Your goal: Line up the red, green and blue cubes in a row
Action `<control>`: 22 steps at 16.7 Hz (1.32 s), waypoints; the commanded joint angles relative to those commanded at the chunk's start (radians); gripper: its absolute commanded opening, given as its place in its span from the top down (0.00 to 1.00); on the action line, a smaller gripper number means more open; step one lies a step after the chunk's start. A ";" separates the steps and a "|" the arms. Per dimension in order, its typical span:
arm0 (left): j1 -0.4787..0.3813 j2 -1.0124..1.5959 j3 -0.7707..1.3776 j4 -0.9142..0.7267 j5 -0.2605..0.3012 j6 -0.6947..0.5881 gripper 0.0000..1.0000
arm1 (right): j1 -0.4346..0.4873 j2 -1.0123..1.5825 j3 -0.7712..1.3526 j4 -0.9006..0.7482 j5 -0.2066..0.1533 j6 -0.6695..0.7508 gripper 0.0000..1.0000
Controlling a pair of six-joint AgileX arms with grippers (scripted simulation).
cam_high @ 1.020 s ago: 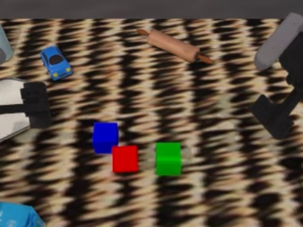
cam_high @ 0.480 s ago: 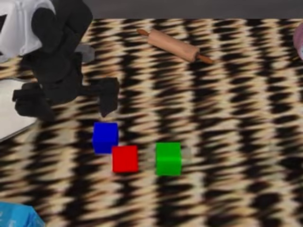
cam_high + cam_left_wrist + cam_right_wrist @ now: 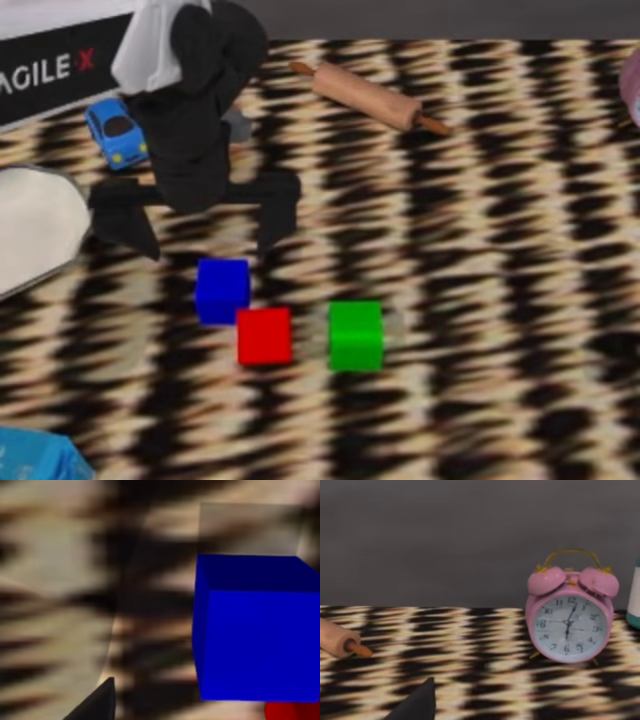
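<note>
The left end effector (image 3: 200, 225) is hovering with fingers apart just behind the blue cube (image 3: 222, 290), which is touching the red cube (image 3: 265, 335) corner to corner; the green cube (image 3: 356, 335) is sitting near the red one's right. A tan-and-black patterned bench (image 3: 500, 300) is carrying them, a grey wall behind. The right arm is out of sight.

You have a wooden rolling pin (image 3: 368, 96) at upper centre, a light-blue toy car (image 3: 117, 133) upper left, and a pink alarm clock (image 3: 569, 615) standing upright on the striped table (image 3: 500, 300).
</note>
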 joint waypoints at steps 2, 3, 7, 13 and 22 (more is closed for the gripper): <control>0.000 0.000 0.000 0.000 0.000 0.000 0.00 | 0.000 0.000 0.000 0.000 0.000 0.000 0.00; 0.000 0.000 0.000 0.000 0.000 0.000 0.00 | 0.000 0.000 0.000 0.000 0.000 0.000 0.00; 0.002 0.015 -0.027 0.040 0.000 0.003 0.00 | 0.000 0.000 0.000 0.000 0.000 0.000 0.00; 0.002 0.094 -0.161 0.259 0.001 0.003 0.00 | 0.000 0.000 0.000 0.000 0.000 0.000 0.00; 0.002 0.104 -0.177 0.281 0.001 0.003 0.30 | 0.000 0.000 0.000 0.000 0.000 0.000 0.00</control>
